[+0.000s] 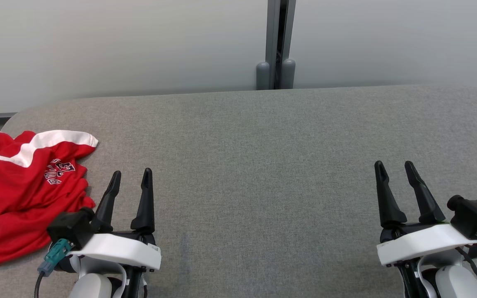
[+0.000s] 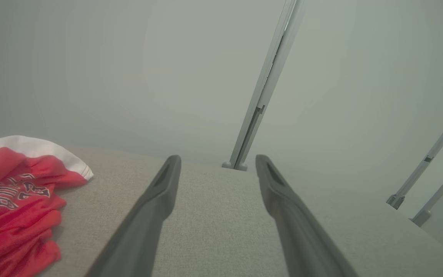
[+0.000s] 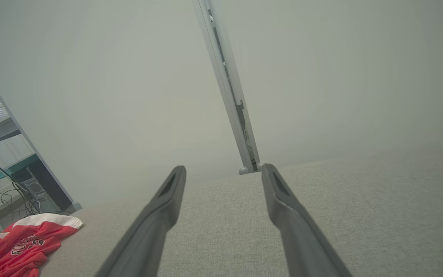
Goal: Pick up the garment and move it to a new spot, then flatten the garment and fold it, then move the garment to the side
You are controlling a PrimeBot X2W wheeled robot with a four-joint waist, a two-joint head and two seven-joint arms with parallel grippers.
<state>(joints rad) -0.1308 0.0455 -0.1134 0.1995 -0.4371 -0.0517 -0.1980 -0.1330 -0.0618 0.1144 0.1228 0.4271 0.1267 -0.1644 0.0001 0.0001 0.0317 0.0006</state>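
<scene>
The garment is a red jersey with a white stripe and printed lettering, lying crumpled at the left end of the grey padded table. It also shows at the left edge of the left wrist view as the garment and at the lower left of the right wrist view as the garment. My left gripper hovers open just right of the jersey, nothing between its fingers. Far to the right, my right gripper is open and empty too.
A pale wall with a grey vertical post stands behind the table's far edge. In the right wrist view a shelf frame with cables and equipment stands beyond the table's left end. Bare grey table surface lies between the two grippers.
</scene>
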